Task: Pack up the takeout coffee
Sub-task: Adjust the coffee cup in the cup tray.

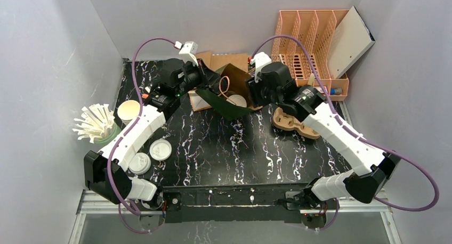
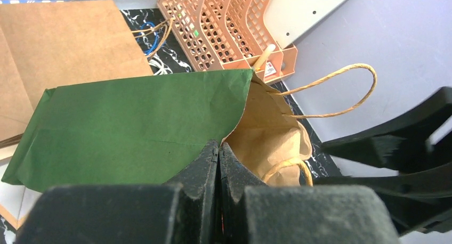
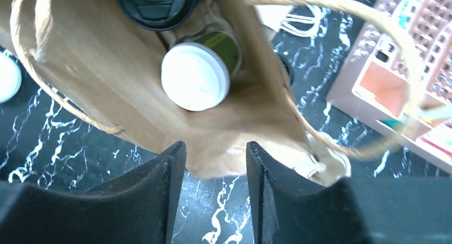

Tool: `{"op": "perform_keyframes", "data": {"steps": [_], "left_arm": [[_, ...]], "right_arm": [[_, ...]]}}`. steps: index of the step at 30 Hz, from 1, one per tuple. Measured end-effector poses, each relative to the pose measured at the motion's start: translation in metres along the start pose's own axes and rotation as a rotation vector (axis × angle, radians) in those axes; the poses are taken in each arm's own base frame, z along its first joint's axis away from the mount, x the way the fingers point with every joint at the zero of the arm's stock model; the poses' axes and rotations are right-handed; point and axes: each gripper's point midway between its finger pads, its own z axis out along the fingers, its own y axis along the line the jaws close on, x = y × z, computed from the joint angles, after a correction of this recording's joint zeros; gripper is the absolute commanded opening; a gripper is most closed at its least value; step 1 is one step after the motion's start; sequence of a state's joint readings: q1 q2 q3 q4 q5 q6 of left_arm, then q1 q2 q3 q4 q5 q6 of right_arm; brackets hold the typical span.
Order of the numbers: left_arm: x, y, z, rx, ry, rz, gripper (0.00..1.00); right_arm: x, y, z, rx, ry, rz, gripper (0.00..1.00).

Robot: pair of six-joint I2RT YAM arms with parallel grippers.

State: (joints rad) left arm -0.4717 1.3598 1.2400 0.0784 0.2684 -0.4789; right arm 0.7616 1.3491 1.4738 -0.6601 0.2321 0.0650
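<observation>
Black fingers of the left gripper (image 2: 219,151) fill the bottom of its wrist view, pressed together on the rim of the bag (image 2: 133,124), which is green outside and brown inside. Seen from above, that bag lies tilted at 12 o'clock on the table (image 1: 229,159), its mouth open toward the right gripper (image 3: 216,148). Right fingers stand a narrow gap apart with nothing between them, just over the near edge of the mouth; whether they touch the paper I cannot tell. Inside the bag a cup (image 3: 195,76) with a white lid and a green sleeve leans on the brown wall, and a black lid (image 3: 154,3) sits just beside it at 11 o'clock. Out on the table a carrier (image 1: 290,124) lies at 2 o'clock, a rack (image 1: 312,47) stands at 1 o'clock, a paper cup (image 1: 128,112) at 10 o'clock, and two loose lids (image 1: 160,149) near a tub of white sticks (image 1: 96,124) at 9 o'clock
</observation>
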Motion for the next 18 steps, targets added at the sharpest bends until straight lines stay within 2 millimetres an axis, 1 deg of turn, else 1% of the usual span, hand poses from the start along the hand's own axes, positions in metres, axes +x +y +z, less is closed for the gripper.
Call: {"op": "perform_keyframes", "data": {"steps": [2,4,7,9,11,14,16,18], "left_arm": [[0.0,0.004,0.0,-0.015,-0.003,-0.022,0.0],[0.001,0.006,0.0,-0.029,-0.004,-0.041,0.0],[0.005,0.009,0.001,-0.04,0.003,-0.062,0.0],[0.006,0.01,0.001,-0.044,0.004,-0.068,0.0],[0.005,0.01,0.0,-0.045,0.001,-0.069,0.0],[0.004,0.009,-0.001,-0.045,-0.002,-0.067,0.0],[0.003,0.008,-0.002,-0.043,-0.005,-0.065,0.0],[0.003,0.008,-0.003,-0.044,-0.006,-0.063,0.0]], "right_arm": [[-0.007,-0.009,-0.011,0.052,0.011,0.047,0.63],[-0.017,-0.017,-0.018,0.104,0.018,0.103,0.66],[-0.032,-0.028,-0.019,0.17,0.026,0.22,0.68],[-0.032,-0.035,-0.014,0.201,0.052,0.303,0.69],[-0.026,-0.045,-0.007,0.241,0.096,0.407,0.7],[-0.005,-0.063,0.005,0.305,0.184,0.566,0.7],[0.008,-0.072,0.009,0.343,0.232,0.648,0.69],[0.017,-0.076,0.01,0.366,0.258,0.704,0.68]]}}
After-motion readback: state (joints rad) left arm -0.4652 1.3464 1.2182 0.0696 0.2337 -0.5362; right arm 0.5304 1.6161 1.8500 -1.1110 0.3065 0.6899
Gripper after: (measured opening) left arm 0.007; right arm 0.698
